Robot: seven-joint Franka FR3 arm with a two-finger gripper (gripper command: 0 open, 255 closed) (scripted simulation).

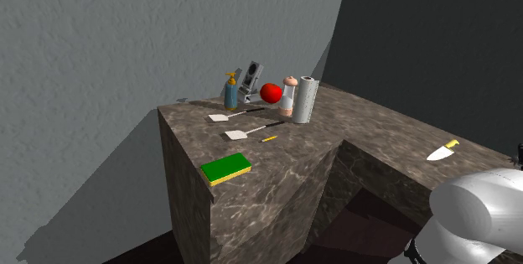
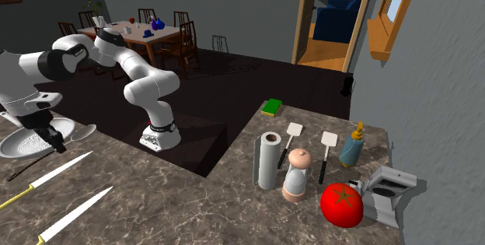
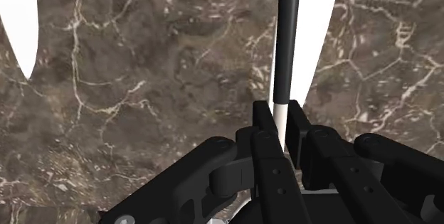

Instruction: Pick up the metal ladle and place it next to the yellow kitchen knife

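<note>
Transfer step appears in hand: the gripper (image 3: 282, 119) is clamped on the thin handle of the ladle (image 3: 286, 45), over the counter (image 3: 142, 80) near the yellow-handled knife (image 1: 442, 151); the next move calls for lowering and releasing it alongside that knife.

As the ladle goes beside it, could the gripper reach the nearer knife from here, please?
Probably yes: the gripper, shut on the ladle, hangs just beside the knife over bare counter, with nothing between them.
</note>
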